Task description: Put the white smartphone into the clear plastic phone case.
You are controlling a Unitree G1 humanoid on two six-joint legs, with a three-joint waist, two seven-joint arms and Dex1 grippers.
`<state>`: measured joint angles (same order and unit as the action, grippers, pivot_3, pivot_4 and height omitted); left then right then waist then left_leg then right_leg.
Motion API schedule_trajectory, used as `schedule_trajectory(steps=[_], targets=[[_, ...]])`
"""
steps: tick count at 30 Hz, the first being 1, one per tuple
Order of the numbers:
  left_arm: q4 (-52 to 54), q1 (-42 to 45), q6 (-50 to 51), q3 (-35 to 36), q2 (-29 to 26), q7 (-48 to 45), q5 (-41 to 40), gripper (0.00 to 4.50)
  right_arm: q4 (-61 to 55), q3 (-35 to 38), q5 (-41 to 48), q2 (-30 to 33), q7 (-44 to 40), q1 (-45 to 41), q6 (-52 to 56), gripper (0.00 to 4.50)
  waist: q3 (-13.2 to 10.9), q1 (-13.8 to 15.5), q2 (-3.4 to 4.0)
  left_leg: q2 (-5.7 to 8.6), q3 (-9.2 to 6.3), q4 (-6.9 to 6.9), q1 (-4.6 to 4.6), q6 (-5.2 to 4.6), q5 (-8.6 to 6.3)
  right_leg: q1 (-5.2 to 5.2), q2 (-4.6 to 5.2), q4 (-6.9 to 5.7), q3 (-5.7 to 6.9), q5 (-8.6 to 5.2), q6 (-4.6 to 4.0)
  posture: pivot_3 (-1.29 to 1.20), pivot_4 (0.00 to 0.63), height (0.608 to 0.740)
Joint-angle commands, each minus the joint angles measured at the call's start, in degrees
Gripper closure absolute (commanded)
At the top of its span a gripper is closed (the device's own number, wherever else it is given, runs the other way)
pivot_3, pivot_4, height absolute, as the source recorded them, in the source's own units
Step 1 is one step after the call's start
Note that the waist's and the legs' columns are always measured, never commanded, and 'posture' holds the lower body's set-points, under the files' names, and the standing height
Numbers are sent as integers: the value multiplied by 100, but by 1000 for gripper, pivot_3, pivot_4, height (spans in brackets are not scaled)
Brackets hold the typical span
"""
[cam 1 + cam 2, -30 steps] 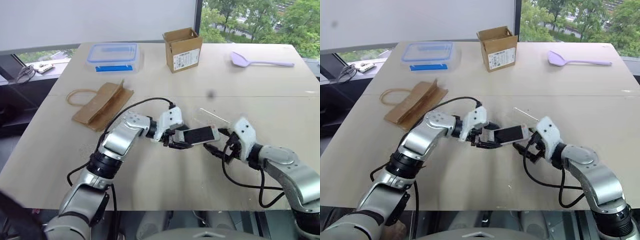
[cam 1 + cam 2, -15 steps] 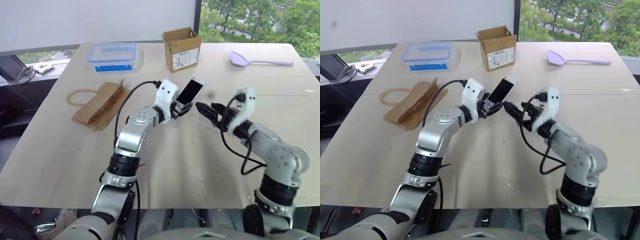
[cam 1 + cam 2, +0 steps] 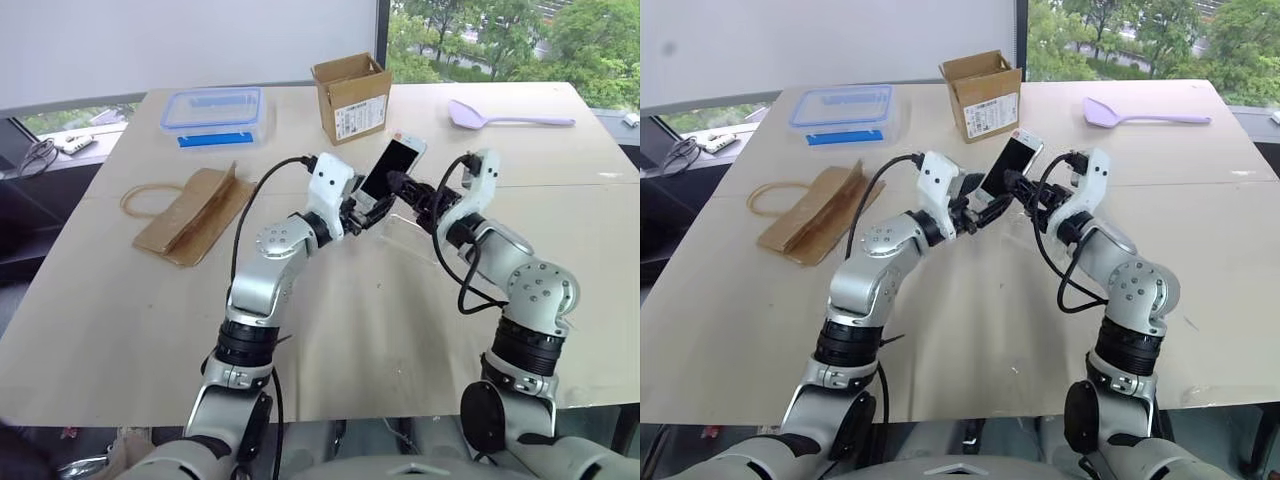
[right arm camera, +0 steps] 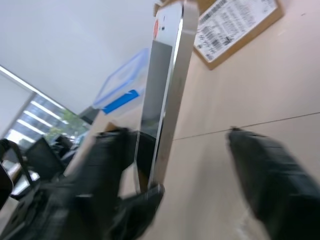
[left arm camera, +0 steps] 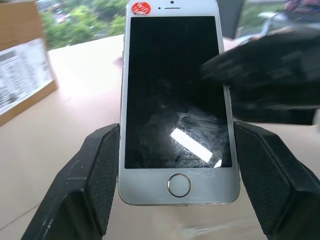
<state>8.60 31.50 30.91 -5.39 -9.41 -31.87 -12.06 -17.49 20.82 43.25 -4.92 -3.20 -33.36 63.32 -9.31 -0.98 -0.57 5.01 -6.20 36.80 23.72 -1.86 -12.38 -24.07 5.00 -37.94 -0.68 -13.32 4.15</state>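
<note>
Lifting is what changed: a second ago my left pincer [image 3: 365, 213] held the white smartphone [image 3: 392, 168] low and nearly flat just over the table, with my right pincer [image 3: 400, 187] down beside it. Now both are raised well above the tabletop and turned toward each other, and the phone stands tilted up out of my left pincer with its top end pointing away from me

Left pincer: pinching the phone by its long edges at the home-button end, one pad on each side, screen facing the wrist camera

Right pincer: spread, and now straddling the phone. One finger [image 4: 107, 165] is close against the screen side and the other finger [image 4: 265, 175] stands apart from the back, so no squeeze yet as far as I can see. My guess is a handover or regrip so the phone can be lined up for the case. The insertion itself has not started, and I cannot pick out the clear plastic phone case for sure

Phone look: slim, with a white body, bezels and rounded corners. It has a black glass screen with smudges and a bright glare streak, a round home button near my left pads, and a small red sticker on the far top corner. Edge-on it shows a thin metal band
</note>
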Motion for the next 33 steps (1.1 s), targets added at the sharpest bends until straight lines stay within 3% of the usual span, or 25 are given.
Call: schedule_trajectory(steps=[1, 3, 6, 8, 9, 10, 14, 15, 17, 21, 23, 26, 28, 33], targets=[[447, 0, 5, -43, -94, -250, -319, 1601, -173, 39, 439, 20, 1, -178, -71, 2187, 0, -3, 0, 0, 1, 0, 0, -4, -2, 0, 0, 0, -1, 0, 0, 0, 150, 740], [458, -3, 44, -19, -128, -292, -413, 1601, -191, -2, 549, 81, -10, -171, -49, 2187, 0, -4, 1, -1, 1, 0, -1, -12, -7, 0, -2, 0, -1, 0, 0, 0, 150, 740], [451, 20, 34, -27, -180, -317, -471, 1601, -222, -40, 701, 146, 5, -115, -61, 2881, 0, -4, 1, -2, 1, 0, -1, -13, -8, 0, -3, -1, -1, 0, 0, 0, 150, 740], [459, 19, 38, -28, -215, -339, -524, 1601, -251, -60, 798, 189, 14, -87, -81, 3700, 0, -6, 1, -1, 2, 0, -1, -13, -8, 0, -3, -1, -2, 0, 0, 0, 150, 740], [468, 13, 44, -21, -228, -344, -550, 1601, -272, -64, 864, 214, 22, -74, -80, 4347, 0, -8, 1, -1, 3, 0, -1, -13, -8, -1, -3, -1, -3, 0, 0, 0, 150, 740], [473, 9, 53, -14, -234, -343, -573, 1601, -286, -70, 921, 237, 33, -62, -79, 4486, 0, -6, 1, -2, 3, 0, -1, -13, -8, -1, -4, -1, -3, 0, 0, 0, 150, 740], [604, -60, 309, 199, -264, -556, -1087, 1601, -354, -118, 1110, 352, 60, 17, -41, 4486, 0, -5, 1, -2, 3, 0, -1, -13, -8, -1, -3, 0, -4, 0, 0, 0, 150, 740], [656, -75, 457, 282, -304, -639, -1298, 579, -375, -132, 1164, 400, 60, 40, -25, 4500, 0, -8, 1, -2, 4, 0, -1, -14, -8, -1, -3, 0, -5, 0, 0, 0, 150, 740], [721, -70, 1030, 525, -438, -793, -1881, 19, -419, -137, 1307, 552, 30, 93, 31, 4500, 0, -8, 1, -2, 3, 0, -1, -15, -9, -1, -3, 0, -4, 0, 0, 0, 150, 740], [684, -107, 2481, 915, -1300, -1569, -3180, 19, -516, -199, 1556, 1235, -320, 248, 247, 4500, -2, -61, 4, -3, 3, 0, -2, -21, -12, -1, -7, -1, -3, 0, 0, 0, 150, 740], [296, 10, 2942, 1184, -1688, -1818, -3603, 19, -813, -679, 1409, 2273, -1155, 486, 399, 4500, -5, -66, 9, -3, 2, 0, 0, -24, -13, 0, -8, 1, 0, -1, 0, 0, 150, 740], [-53, 248, 2792, 1114, -1862, -1828, -3447, 19, -1268, -1637, 922, 3772, -2414, 764, 153, 4500, -12, -77, 12, -3, 3, 5, -1, -27, -14, 8, -9, 10, 7, -3, 4, 0, 150, 740], [-56, 337, 2668, 930, -1900, -1885, -3316, 19, -1384, -2074, 607, 4364, -2921, 790, -94, 4500, -15, -92, 6, -4, 2, 5, -2, -27, -14, 13, -8, 10, 10, -3, 5, 0, 150, 740], [173, 483, 2545, 374, -1861, -2151, -3222, 19, -1428, -2603, 398, 4865, -3719, 578, -402, 4500, -18, -115, 1, -8, 5, 5, -3, -26, -14, 15, -4, 14, 8, -3, 4, 0, 150, 740]])
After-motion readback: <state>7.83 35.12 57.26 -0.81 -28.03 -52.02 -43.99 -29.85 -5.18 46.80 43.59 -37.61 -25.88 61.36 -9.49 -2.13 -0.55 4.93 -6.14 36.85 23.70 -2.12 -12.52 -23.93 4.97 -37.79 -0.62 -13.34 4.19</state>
